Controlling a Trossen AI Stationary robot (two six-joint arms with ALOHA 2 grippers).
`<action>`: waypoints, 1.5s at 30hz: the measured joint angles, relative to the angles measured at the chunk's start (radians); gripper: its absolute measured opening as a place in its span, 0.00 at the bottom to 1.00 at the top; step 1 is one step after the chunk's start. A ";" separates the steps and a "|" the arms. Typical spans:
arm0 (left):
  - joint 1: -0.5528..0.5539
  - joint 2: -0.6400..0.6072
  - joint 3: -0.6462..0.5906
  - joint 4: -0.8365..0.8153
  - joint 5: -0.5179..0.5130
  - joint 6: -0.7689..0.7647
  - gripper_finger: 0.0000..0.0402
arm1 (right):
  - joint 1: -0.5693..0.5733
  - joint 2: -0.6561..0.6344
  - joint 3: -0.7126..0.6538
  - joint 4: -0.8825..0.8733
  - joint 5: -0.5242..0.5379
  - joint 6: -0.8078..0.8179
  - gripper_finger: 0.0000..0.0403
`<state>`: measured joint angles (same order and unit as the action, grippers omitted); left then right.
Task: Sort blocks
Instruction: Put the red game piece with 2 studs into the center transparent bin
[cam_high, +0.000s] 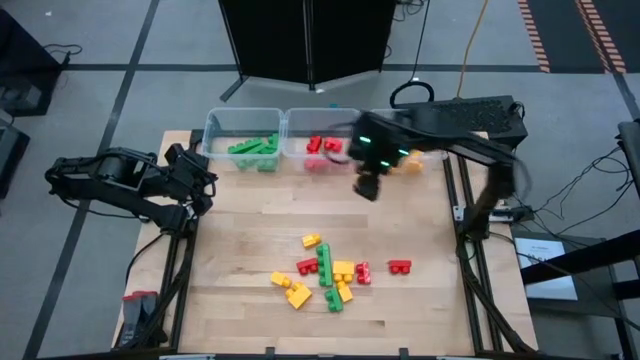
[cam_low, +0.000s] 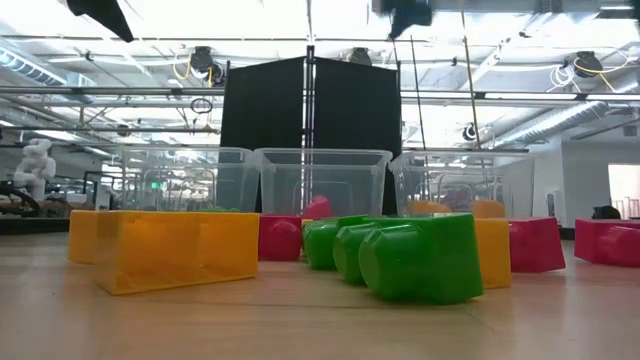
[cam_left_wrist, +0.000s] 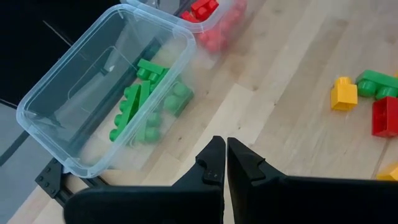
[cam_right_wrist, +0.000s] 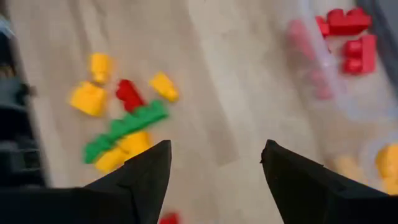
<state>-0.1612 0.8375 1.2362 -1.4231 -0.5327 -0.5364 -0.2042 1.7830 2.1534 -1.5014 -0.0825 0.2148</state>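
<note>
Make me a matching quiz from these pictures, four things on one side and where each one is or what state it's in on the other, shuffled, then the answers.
Things:
1. green blocks in a bin
2. lone red block
3. left gripper
4. right gripper

Places or states:
A. open, empty, near the bins
B. in the leftmost clear bin
C. shut, at the table's left edge
D. on the table, right of the loose pile

Pairs: 1-B, 2-D, 3-C, 4-A

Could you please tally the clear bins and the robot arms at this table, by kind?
Clear bins: 3
Robot arms: 2
Total: 5
</note>
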 joint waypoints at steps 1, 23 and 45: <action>0.000 0.000 0.000 0.000 0.000 0.013 0.00 | 0.020 -0.053 -0.045 -0.003 0.026 0.048 0.60; 0.000 0.000 0.000 0.001 -0.007 0.103 0.00 | 0.466 -0.448 -1.121 0.474 0.110 0.549 0.60; 0.000 0.000 0.000 0.002 -0.007 0.044 0.00 | 0.560 -0.300 -1.211 0.608 -0.002 0.493 0.82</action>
<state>-0.1612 0.8375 1.2362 -1.4216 -0.5396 -0.4923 0.3563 1.4831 0.9421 -0.8930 -0.0842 0.7077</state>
